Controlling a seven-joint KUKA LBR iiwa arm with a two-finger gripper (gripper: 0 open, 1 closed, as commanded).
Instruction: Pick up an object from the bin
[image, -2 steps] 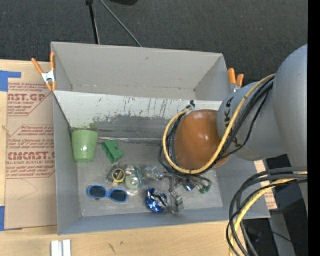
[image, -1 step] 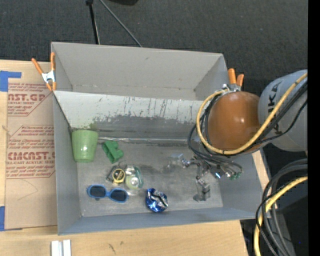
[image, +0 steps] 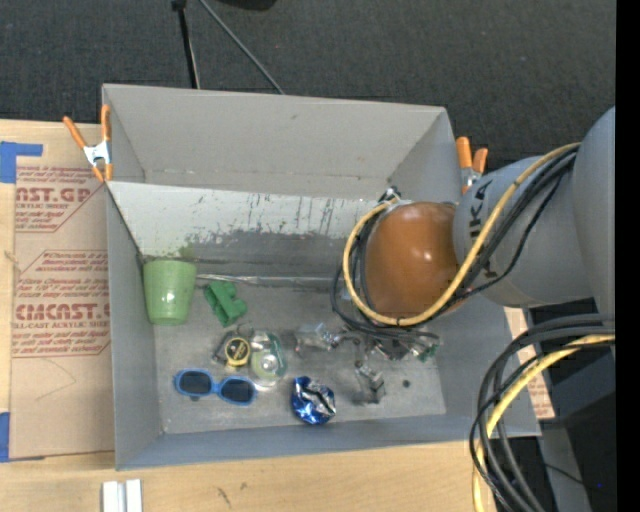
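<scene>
Though near jaws, blue wrapper apart.

Robotics lab: a grey industrial arm trailing black and yellow cables leans over a grey metal bin on a pale wooden tabletop, dark carpet beyond the bin.

We see a green cup beside a green block; below them, blue sunglasses and a crumpled blue wrapper.
</scene>
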